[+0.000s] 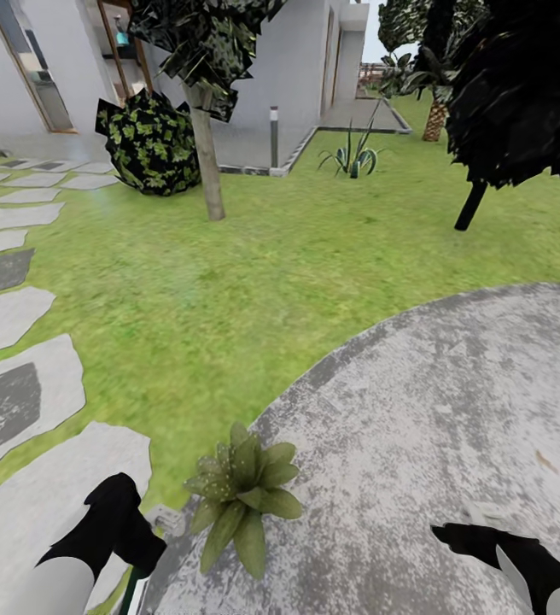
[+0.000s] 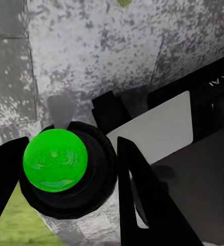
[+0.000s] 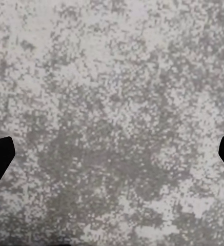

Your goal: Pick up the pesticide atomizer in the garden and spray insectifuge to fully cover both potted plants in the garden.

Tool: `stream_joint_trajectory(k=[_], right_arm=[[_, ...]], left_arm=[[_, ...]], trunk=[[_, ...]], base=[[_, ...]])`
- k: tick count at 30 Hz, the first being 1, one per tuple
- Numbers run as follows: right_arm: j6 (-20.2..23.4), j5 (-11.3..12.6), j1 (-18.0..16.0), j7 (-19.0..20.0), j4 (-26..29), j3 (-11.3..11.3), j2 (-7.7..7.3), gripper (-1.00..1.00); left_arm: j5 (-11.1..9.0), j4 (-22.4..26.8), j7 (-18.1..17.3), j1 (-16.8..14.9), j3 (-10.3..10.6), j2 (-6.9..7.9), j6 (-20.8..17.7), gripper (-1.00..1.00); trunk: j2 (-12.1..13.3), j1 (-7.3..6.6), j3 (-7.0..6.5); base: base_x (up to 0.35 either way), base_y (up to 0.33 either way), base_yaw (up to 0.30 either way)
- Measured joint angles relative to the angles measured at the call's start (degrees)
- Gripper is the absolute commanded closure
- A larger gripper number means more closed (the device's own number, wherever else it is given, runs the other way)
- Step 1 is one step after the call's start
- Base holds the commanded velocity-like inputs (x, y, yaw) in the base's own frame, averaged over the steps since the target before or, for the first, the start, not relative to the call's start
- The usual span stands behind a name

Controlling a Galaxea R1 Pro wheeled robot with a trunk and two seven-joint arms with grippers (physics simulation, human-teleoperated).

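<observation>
One potted plant point(image 1: 242, 494), a low rosette of broad green leaves with pale specks on them, sits at the edge of the round grey patio point(image 1: 417, 427); its pot is hidden under the leaves. My left gripper point(image 1: 131, 555) hangs just left of it, shut on the pesticide atomizer point(image 2: 55, 160). The atomizer appears end-on as a green dome in a dark ring between the black fingers point(image 2: 142, 195), and as a thin dark green strip point(image 1: 131, 591) below the hand. My right gripper point(image 1: 476, 534) is open over bare patio stone point(image 3: 112, 123). The other potted plant is out of view.
Grey stepping stones point(image 1: 24, 393) run along the left across the lawn point(image 1: 229, 282). Further back stand a thin tree trunk point(image 1: 206, 154), a dark bush point(image 1: 148, 141), a grey bollard lamp point(image 1: 273, 135), a spiky potless plant point(image 1: 352, 158), a palm point(image 1: 436, 115) and a dark-leaved tree point(image 1: 519, 94).
</observation>
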State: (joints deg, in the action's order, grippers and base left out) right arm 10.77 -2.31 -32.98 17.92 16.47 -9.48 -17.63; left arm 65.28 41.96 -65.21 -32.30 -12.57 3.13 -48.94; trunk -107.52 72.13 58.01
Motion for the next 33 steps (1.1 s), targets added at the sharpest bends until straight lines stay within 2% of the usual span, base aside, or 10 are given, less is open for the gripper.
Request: stream_joint_trajectory(k=[3, 5, 7, 9, 11, 13, 18, 28, 33], right_arm=[[0.0, 0.0, 0.0, 0.0, 0.0, 0.0, 0.01, -1.0], [0.0, 0.0, 0.0, 0.0, 0.0, 0.0, 0.0, -1.0], [0.0, 0.0, 0.0, 0.0, 0.0, 0.0, 0.0, -1.0], [0.0, 0.0, 0.0, 0.0, 0.0, 0.0, -0.02, -1.0], [0.0, 0.0, 0.0, 0.0, 0.0, 0.0, 0.0, -1.0], [0.0, 0.0, 0.0, 0.0, 0.0, 0.0, 0.0, -1.0], [0.0, 0.0, 0.0, 0.0, 0.0, 0.0, -0.01, -1.0], [0.0, 0.0, 0.0, 0.0, 0.0, 0.0, -0.02, -1.0], [0.0, 0.0, 0.0, 0.0, 0.0, 0.0, 0.0, -1.0]], left_arm=[[1.0, 0.0, -0.1, 0.0, 0.4, -0.32, 0.0, 1.0], [3.1, 0.1, -0.1, 0.0, 0.9, -0.47, -0.1, 1.0], [6.2, 0.1, -0.2, 0.0, 1.8, -1.28, -0.1, 1.0], [7.2, 0.1, -0.2, 0.0, 2.1, -1.94, -0.2, 1.0], [7.7, 0.1, -0.3, 0.0, 2.2, -3.26, -0.2, 1.0], [7.8, 0.1, -0.3, 0.0, 2.4, -3.86, -0.1, 1.0], [7.9, 0.3, -0.3, 0.0, 2.4, -4.16, -0.1, 1.0], [7.9, 0.3, -0.3, -0.1, 2.1, -3.83, 0.0, 1.0], [8.0, 2.5, -0.3, -0.1, 1.8, -3.56, 0.0, 1.0]], trunk=[[0.0, 0.0, 0.06], [0.0, 0.0, 0.07], [0.0, 0.0, 0.08], [0.0, 0.0, 0.08], [0.0, 0.0, 0.08], [0.0, 0.0, 0.08], [0.0, 0.0, 0.08], [0.0, -0.01, 0.08], [0.0, 0.0, 0.08]], base=[[0.0, 0.0, 0.055], [0.0, 0.0, 0.016], [0.0, 0.0, 0.004], [0.0, 0.0, 0.002], [0.0, 0.0, 0.0], [0.0, 0.0, 0.0], [0.0, 0.0, 0.0], [0.04, -0.121, 0.0], [0.008, -0.012, 0.0]])
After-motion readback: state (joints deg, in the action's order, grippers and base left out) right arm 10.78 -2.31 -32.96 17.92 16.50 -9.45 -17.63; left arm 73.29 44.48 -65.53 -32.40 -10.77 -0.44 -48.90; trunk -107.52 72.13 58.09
